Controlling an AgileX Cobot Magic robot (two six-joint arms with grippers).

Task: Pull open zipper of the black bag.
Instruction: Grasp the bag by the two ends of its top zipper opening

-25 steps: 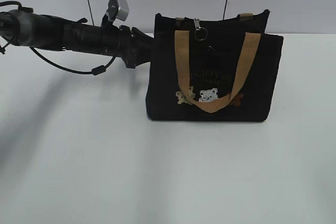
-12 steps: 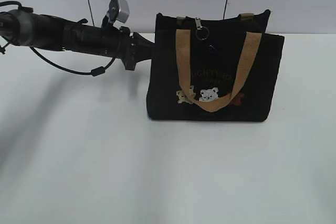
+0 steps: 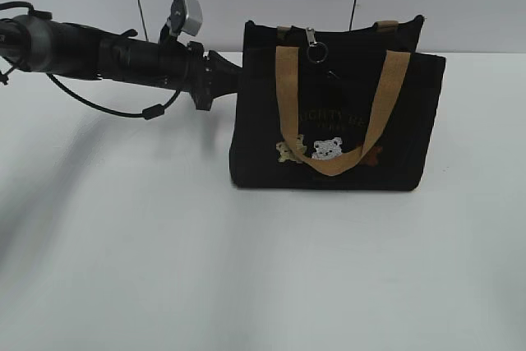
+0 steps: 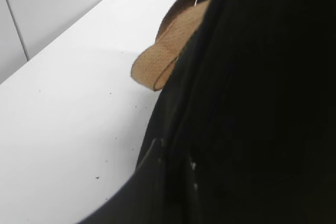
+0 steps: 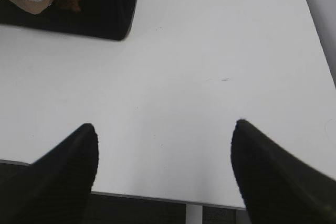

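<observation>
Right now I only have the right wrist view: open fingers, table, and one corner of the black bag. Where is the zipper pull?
Observer: The zipper hangs at the top edge of the black bag, left of centre, and nothing is touching it.
Operator: Where is the left gripper?
Observer: The left gripper is against the bag's upper left end. I cannot tell if it grips fabric.
Operator: And the handle?
Observer: The front tan handle droops across the front face.

Left jaws hidden behind black bag (image 3: 337, 121)
</observation>
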